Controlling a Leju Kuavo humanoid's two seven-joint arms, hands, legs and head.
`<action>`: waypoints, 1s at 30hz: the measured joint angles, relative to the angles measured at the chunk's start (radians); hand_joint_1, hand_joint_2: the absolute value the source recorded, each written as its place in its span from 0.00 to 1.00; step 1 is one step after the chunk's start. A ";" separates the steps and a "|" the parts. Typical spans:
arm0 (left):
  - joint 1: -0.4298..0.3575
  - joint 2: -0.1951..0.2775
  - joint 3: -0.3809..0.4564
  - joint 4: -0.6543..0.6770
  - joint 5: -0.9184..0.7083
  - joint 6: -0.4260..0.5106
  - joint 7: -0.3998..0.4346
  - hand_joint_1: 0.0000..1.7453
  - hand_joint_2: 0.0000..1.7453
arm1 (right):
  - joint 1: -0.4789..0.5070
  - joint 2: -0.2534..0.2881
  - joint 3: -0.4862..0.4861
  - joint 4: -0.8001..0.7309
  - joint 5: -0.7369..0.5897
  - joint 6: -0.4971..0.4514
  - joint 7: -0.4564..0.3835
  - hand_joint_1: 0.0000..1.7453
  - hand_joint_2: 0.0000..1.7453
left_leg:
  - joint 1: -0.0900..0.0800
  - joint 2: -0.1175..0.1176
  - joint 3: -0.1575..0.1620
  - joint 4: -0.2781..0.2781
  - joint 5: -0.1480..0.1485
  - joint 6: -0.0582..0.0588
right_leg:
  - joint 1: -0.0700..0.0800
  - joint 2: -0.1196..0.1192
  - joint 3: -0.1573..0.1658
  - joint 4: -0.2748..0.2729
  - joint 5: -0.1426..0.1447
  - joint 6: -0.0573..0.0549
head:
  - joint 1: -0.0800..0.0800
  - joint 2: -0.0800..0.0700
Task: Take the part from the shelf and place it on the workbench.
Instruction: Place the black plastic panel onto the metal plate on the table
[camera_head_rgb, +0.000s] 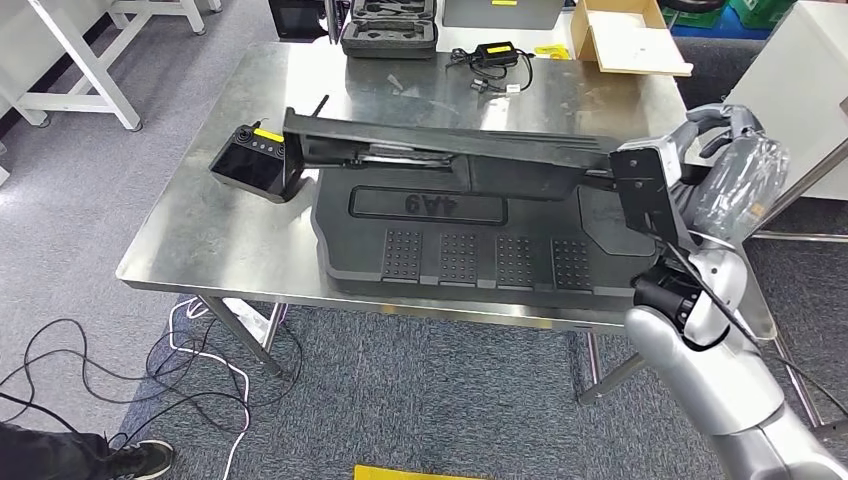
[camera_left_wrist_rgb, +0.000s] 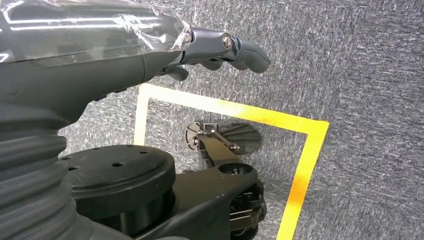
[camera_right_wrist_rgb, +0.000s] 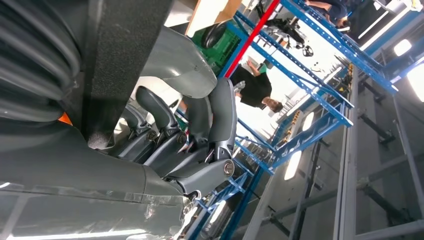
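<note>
The large black moulded plastic part (camera_head_rgb: 455, 235), long and flat with ribbed grip patches along its near edge, lay across the bare steel workbench (camera_head_rgb: 200, 250), its near edge close to the bench's front lip. A separate long black bar-like piece (camera_head_rgb: 440, 140) stood raised above its flat body and ran toward the right hand. You had the raised piece over the bench at this moment; I judged the step to be the set-down and release.

To do it well, you needed to lower the raised piece until it sat flat, keep it clear of the small black handheld controller (camera_head_rgb: 255, 160) just beside its left end, and open the fingers only once the weight rested on steel.

The right hand (camera_head_rgb: 725, 165), wrapped in clear plastic film, was at the raised piece's right end beyond the bench's right edge, wrist bent. In the right wrist view its dark fingers (camera_right_wrist_rgb: 200, 125) curled against a black slab, so it appeared to grip the raised piece.

The left hand (camera_left_wrist_rgb: 220, 50) hung over grey carpet, fingers open and holding nothing.
</note>
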 joint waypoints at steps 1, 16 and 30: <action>0.000 0.000 0.000 0.000 -0.002 -0.001 0.001 0.00 1.00 | -0.001 -0.001 0.002 0.002 -0.004 0.000 0.000 0.99 1.00 | 0.000 0.000 0.000 0.000 0.000 0.000 | 0.000 0.000 0.000 0.000 0.000 0.000 | 0.000 0.000; 0.002 0.000 0.001 0.000 0.008 0.008 0.000 0.00 0.25 | -0.027 -0.005 0.059 0.058 -0.020 0.001 -0.002 1.00 1.00 | 0.000 0.000 0.000 -0.001 0.000 0.000 | 0.000 0.000 0.000 0.000 0.000 0.000 | -0.002 0.000; 0.003 0.000 0.002 -0.003 0.006 0.012 0.001 0.00 0.00 | -0.233 -0.023 0.246 0.190 -0.066 0.128 0.004 1.00 1.00 | 0.000 0.000 0.000 -0.001 0.000 0.000 | 0.000 0.000 0.000 0.000 0.000 0.000 | -0.004 0.000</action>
